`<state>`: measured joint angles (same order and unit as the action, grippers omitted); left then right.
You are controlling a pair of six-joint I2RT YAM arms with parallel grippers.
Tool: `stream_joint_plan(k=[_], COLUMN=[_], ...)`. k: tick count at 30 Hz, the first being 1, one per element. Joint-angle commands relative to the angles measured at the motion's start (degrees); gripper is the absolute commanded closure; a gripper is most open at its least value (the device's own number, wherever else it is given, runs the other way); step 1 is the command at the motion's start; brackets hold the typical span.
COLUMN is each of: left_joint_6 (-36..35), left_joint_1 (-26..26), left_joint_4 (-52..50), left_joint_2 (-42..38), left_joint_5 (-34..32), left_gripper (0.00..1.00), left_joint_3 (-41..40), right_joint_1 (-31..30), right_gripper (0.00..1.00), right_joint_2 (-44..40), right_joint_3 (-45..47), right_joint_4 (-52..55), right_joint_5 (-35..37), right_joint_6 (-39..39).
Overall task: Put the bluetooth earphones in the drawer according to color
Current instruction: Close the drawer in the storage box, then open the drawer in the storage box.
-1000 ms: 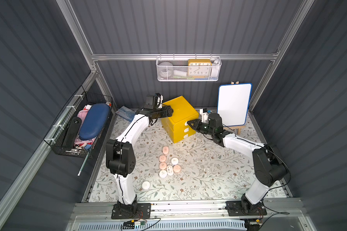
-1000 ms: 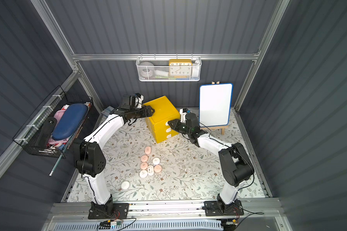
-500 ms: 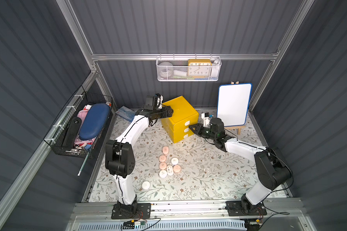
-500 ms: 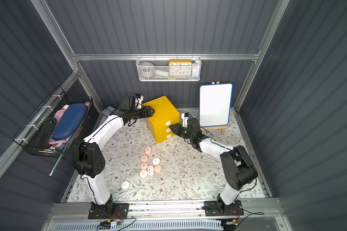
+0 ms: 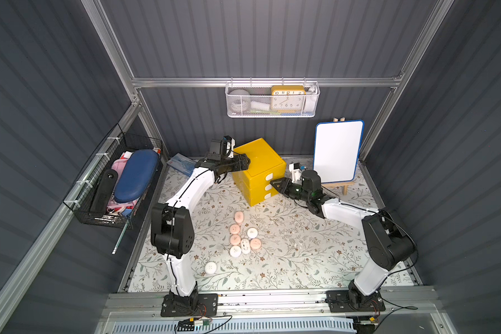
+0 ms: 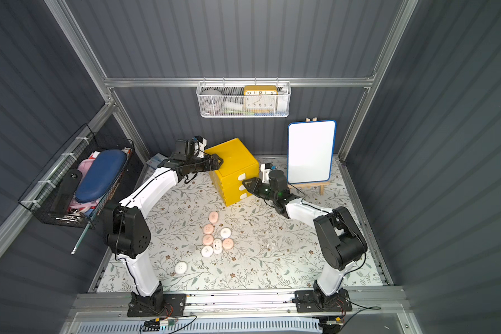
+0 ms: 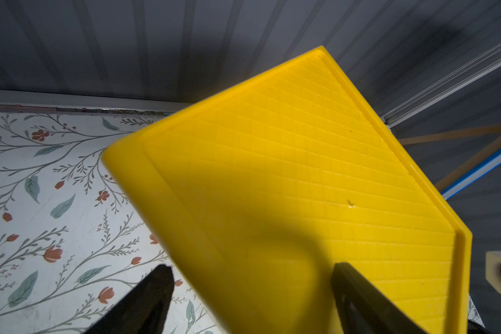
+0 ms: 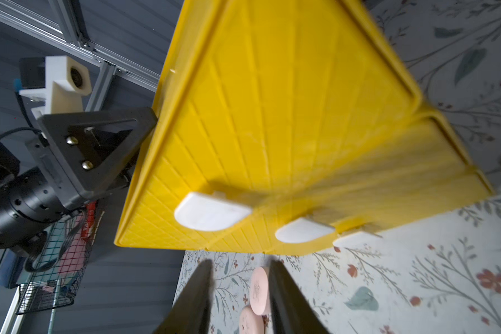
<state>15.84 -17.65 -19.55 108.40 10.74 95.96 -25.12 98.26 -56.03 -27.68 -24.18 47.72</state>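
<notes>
your right gripper (image 8: 240, 264), jaws narrow w/ nothing btwn, sits just in front of the white tab handles (image 8: 211, 215) of the bright yellow 3-drawer plastic cabinet (image 5: 258, 156), left gripper (image 5: 245, 163) spread wide astride its top corner, pale pink & white pebble-like earphone cases (image 5: 234, 229) on the floral mat (image 5: 301, 260).

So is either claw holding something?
The right claw is open and empty. The left claw straddles a top corner of the yellow cabinet; it is wide open, not squeezing.
</notes>
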Motion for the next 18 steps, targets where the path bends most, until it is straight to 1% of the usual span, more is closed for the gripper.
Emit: stream_joint_plan(k=[1, 2, 5, 8, 13, 18], left_joint_6=[-2.0, -2.0, -2.0, -2.0, -1.9, -1.9], left_joint_1=[-0.5, -0.5, -0.5, -0.5, -0.5, -0.5], left_joint_4=[-4.7, -4.5, -4.5, -4.7, -4.4, -4.3], left_joint_2=[-1.7, -1.7, -1.3, -1.0, -1.1, -0.7], left_joint_5=[0.8, 0.9, 1.0, 1.0, 0.7, 1.1], left_gripper=[0.1, 0.09, 0.09, 0.07, 0.01, 0.01], left_joint_3=[-2.6, -2.8, -2.7, -2.9, -3.7, -3.7], right_joint_1=[-0.2, -0.2, -0.2, 0.0, -0.2, -0.2], right_gripper=[0.48, 0.42, 0.29, 0.22, 0.22, 0.27], right_joint_2=[-0.1, 0.7, 3.2, 5.8, 9.2, 11.7], right_joint_3=[2.3, 2.6, 1.9, -0.3, -3.5, -6.0], right_joint_4=[-1.7, -2.3, -4.3, -4.7, -5.9, -6.6], right_joint_5=[1.9, 1.8, 0.6, -0.5, -1.8, -2.3], right_joint_6=[-1.5, -1.6, -1.7, -1.9, -1.4, -0.9])
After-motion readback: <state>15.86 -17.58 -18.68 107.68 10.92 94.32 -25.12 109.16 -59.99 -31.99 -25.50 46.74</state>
